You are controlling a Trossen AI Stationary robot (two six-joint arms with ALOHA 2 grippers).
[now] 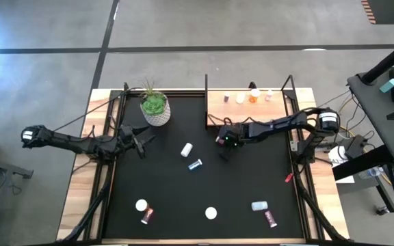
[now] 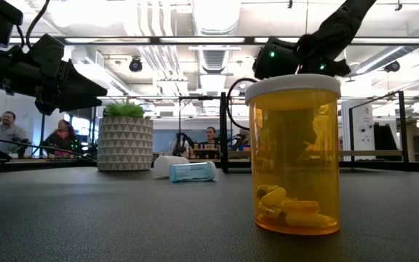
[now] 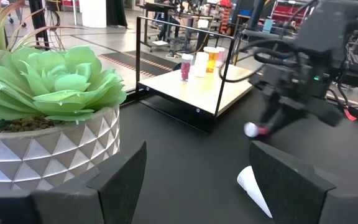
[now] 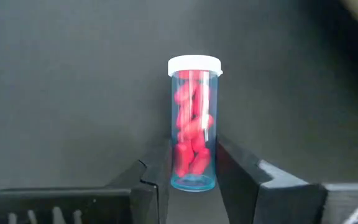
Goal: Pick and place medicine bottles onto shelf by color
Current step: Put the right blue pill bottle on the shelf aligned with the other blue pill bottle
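Right wrist view | right hand clamped on pink-pill bottle

Black mat carries a potted plant at its far-left corner, the shelf at its far-right corner, and scattered bottles.

You are looking level across a dark tabletop mat at a clear orange plastic medicine bottle with a white cap, standing upright close by, yellow pills lying in its bottom. Farther back, a white faceted pot holding a green plant is standing, and to its right a clear blue bottle is lying on its side. Dark arm parts are hanging at upper left and upper right. People are sitting in the room behind.
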